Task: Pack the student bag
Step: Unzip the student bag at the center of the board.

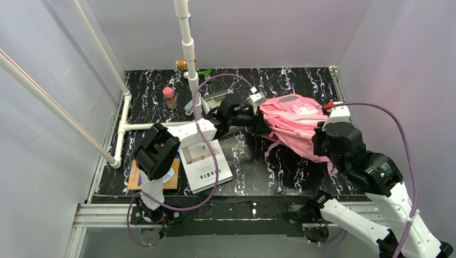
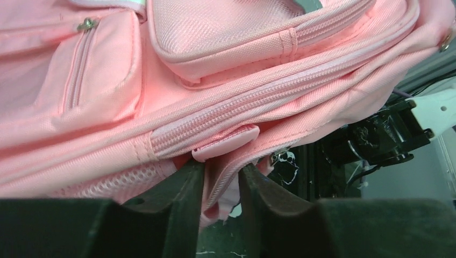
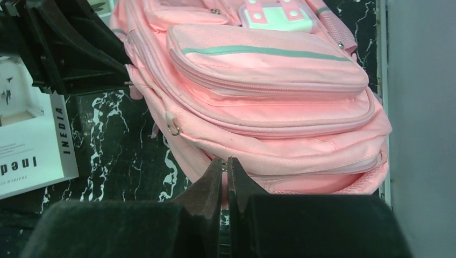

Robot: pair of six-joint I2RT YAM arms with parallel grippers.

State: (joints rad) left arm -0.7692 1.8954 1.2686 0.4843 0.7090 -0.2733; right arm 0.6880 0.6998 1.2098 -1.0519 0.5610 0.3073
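Note:
The student bag [image 1: 293,119], a big pink backpack, lies on its back on the black marbled table, its white patch [image 3: 277,16] facing up. My left gripper [image 2: 221,169] is at the bag's left side. Its jaws stand a little apart, and a pink zip edge [image 2: 226,115] and a fold of lining hang loosely between them. At the bag's near right edge, my right gripper [image 3: 226,160] is shut on the lower seam, where a small metal zip pull shows at the tips. In the top view the right wrist [image 1: 337,137] hides that grip.
A white book [image 1: 204,161] and an orange book [image 1: 134,177] lie front left. A pink-capped bottle [image 1: 169,98], a grey box [image 1: 215,99] and small toys [image 1: 183,63] stand at the back. White pipes [image 1: 188,48] cross the left side. Walls close in on the right.

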